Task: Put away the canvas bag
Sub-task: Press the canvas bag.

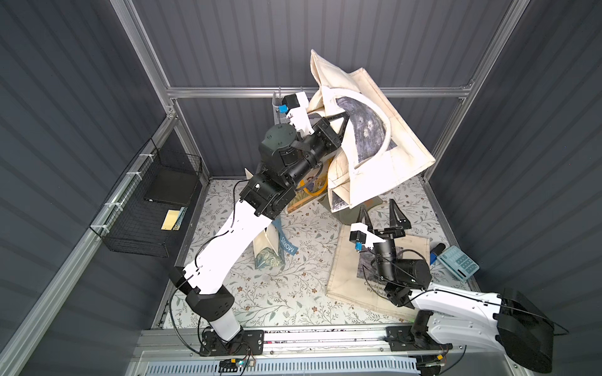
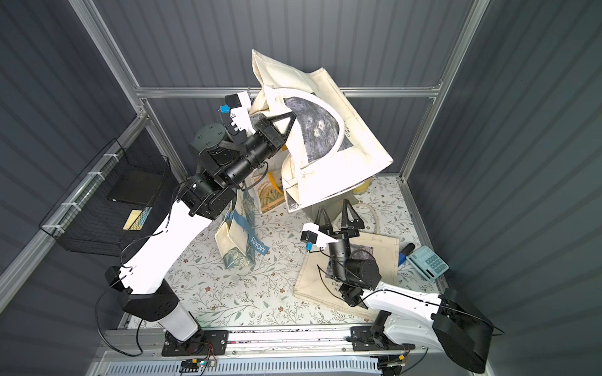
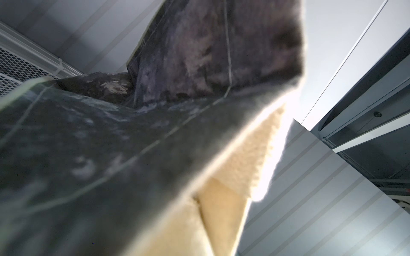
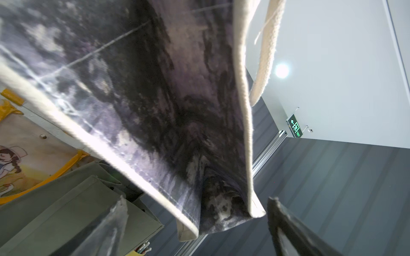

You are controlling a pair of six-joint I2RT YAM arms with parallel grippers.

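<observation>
The canvas bag is cream with a dark grey painting printed on it. It hangs crumpled high at the back of the cell. My left gripper is raised and shut on a fold of the bag near its top. In the left wrist view the bag covers much of the picture and hides the jaws. My right gripper points up, open, just under the bag's lowest corner. In the right wrist view that corner hangs between the spread fingers, touching neither.
A black wire basket hangs on the left wall. A second printed bag lies flat under the right arm. A "MORRIS" bag, a yellow-handled bag, an olive fabric box and a calculator are on the floral table.
</observation>
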